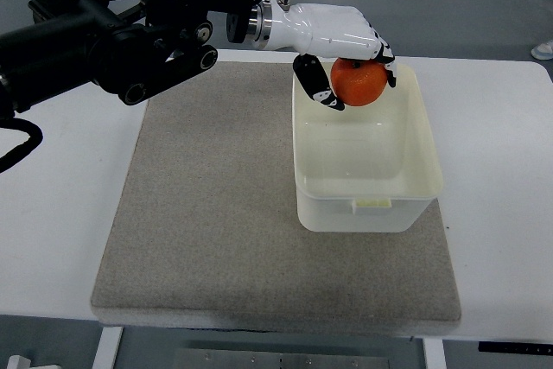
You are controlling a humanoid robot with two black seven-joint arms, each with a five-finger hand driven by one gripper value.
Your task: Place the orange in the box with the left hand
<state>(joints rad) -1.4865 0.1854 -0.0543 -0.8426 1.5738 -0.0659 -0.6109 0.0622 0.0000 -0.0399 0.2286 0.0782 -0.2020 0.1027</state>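
While your left hand (346, 62) reaches in from the far left of the box (367, 149), its white palm sits above the box's far rim and its dark-tipped fingers (315, 84) curl round the orange (359, 80). You see the thumb side pressed against the orange's left flank and other fingertips hooked over its top and right edge, so the grasp is closed on the fruit, not spread. You find the orange held over the far end of the box, at about rim level and clear of the floor of the box. Beneath the box lies a grey mat (216, 213), and under that mat a white table (492, 213). Left of the box, the black arm (112, 36) crosses the mat's far corner.
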